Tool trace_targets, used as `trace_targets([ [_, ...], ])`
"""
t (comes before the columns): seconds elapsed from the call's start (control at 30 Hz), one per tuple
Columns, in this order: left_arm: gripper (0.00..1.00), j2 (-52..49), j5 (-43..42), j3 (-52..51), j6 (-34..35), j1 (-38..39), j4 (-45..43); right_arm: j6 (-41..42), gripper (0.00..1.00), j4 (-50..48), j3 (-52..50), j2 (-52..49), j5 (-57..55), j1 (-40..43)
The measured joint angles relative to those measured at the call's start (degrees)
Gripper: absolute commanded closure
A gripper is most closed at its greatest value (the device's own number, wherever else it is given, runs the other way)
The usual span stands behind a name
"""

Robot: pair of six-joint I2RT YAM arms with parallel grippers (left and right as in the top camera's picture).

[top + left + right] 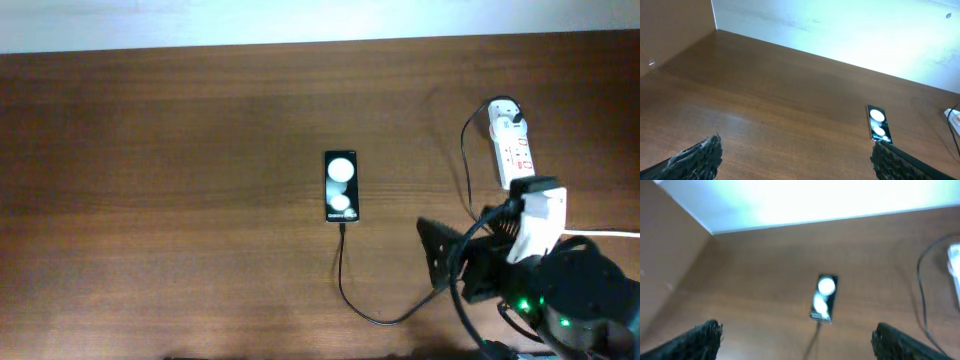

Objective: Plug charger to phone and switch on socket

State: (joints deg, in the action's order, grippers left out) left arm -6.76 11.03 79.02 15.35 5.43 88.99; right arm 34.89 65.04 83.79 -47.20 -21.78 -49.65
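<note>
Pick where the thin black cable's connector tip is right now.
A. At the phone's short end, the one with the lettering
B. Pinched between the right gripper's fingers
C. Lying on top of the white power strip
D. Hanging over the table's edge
A: in the overhead view the charger runs straight up to the phone, and its tip meets the phone's lettered short end.
</note>
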Motion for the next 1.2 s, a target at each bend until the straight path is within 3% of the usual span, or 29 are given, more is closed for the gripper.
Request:
trace_targets([
  [0.1,0.01,3.19,0.00,-0.07,0.00,0.00,-0.07,-0.33,0.65,-13.77,-0.11,0.02,-8.07,0.00],
  [0.2,0.01,5.95,0.00,0.44,0.00,-0.07,0.42,-0.68,0.87,-28.04,0.09,-0.04,-14.95,0.00],
  [0.3,0.01,6.03,0.07,0.44,0.00,-0.11,0.42,-8.76,0.89,-39.74,0.07,-0.09,-16.76,0.00],
  [0.37,0.01,6.03,0.17,0.44,0.00,-0.11,0.44,-21.29,0.89,-41.27,0.04,-0.04,-17.20,0.00],
  [0.53,0.01,6.08,0.17,0.48,0.00,-0.11,6.40,-41.59,0.91,-42.01,0.04,0.00,-17.25,0.00],
  [0.6,0.01,6.08,0.15,0.48,0.02,-0.11,4.59,-44.74,0.92,-41.48,0.04,1.73,-17.20,0.20],
  [0.77,0.01,6.25,0.15,-0.74,0.02,-0.11,-8.28,-43.50,0.92,-37.44,0.13,8.00,-13.68,12.11],
  [0.87,0.01,6.32,0.24,-8.07,0.02,-0.15,-18.43,-37.92,0.92,-30.95,0.15,11.98,-0.96,24.87],
  [1.03,0.01,6.29,0.07,-36.50,0.02,-0.22,-47.30,-31.23,0.93,-24.74,0.24,21.11,23.45,47.76],
  [1.2,0.01,6.10,-0.13,-58.86,0.00,-0.22,-62.95,-27.85,0.92,-24.92,0.42,26.43,30.23,49.31],
])
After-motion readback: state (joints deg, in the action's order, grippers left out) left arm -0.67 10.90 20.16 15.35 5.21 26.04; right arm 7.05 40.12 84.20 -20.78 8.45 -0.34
